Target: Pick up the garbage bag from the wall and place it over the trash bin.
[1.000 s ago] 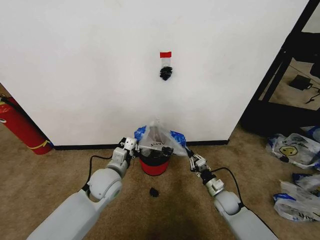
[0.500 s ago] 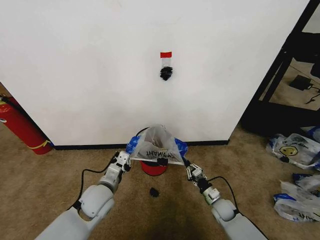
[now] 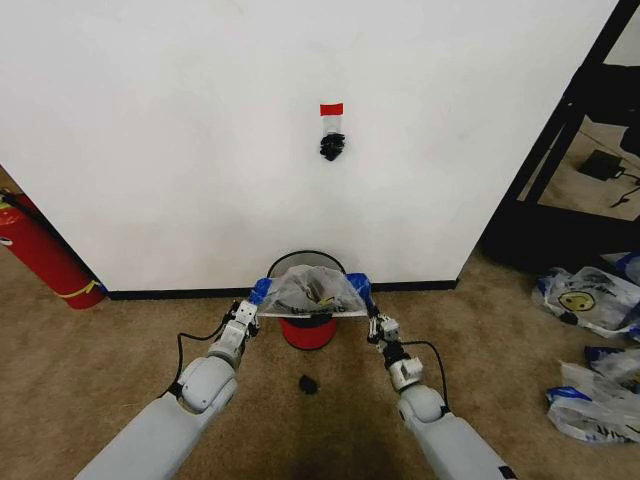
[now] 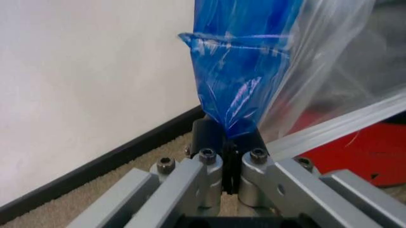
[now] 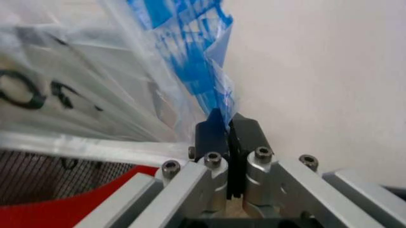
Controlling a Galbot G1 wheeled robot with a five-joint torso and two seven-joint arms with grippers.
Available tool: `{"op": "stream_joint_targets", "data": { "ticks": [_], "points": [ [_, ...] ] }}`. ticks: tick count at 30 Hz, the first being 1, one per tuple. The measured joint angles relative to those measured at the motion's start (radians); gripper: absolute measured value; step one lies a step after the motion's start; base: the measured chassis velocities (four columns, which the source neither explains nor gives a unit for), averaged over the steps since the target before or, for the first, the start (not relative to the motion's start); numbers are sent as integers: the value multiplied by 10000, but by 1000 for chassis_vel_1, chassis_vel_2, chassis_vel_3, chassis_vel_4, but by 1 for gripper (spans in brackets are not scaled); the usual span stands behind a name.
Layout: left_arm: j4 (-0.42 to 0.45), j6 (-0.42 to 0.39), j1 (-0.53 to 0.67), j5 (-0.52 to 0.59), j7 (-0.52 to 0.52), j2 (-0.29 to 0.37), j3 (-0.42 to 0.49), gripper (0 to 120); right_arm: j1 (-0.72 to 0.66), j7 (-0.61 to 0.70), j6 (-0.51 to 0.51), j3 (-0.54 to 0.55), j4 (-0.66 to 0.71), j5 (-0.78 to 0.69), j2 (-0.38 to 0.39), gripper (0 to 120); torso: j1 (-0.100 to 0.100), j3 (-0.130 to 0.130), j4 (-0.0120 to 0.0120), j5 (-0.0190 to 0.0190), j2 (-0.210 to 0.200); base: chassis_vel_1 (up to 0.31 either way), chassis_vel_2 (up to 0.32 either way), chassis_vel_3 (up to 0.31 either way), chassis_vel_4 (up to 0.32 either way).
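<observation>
Left gripper (image 3: 255, 302) and right gripper (image 3: 368, 305) each clench a handle of the garbage bag (image 3: 310, 290), stretched over the trash bin (image 3: 308, 330) by the wall (image 3: 200, 150); thin plastic may tear or slip.

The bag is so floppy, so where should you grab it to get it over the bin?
By its two blue handle loops, one from each side. The left gripper and right gripper each have their jaws shut on a loop, so the bag is stretched wide above the bin. Pinching the thin middle would likely just bunch the mouth closed.
</observation>
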State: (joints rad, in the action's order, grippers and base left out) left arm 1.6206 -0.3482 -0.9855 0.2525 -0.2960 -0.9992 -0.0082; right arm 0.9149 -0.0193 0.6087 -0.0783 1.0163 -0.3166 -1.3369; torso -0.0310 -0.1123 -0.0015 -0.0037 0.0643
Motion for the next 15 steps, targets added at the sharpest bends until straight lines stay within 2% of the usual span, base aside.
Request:
{"op": "stream_joint_targets", "data": {
  "ticks": [5, 15],
  "points": [
    [-239, -92, 91, -87, -7, 181, 183, 0, -168, -414, -604, -24, -172, -969, -240, 0, 0, 0, 0, 2, 0, 0, 0, 0, 0],
    [-240, -135, 41, -160, 21, 174, 289, 0, -249, -400, -1124, -242, -156, -1494, -504, 0, 0, 0, 1, 3, 0, 0, 0, 0, 0]
  ]
}}
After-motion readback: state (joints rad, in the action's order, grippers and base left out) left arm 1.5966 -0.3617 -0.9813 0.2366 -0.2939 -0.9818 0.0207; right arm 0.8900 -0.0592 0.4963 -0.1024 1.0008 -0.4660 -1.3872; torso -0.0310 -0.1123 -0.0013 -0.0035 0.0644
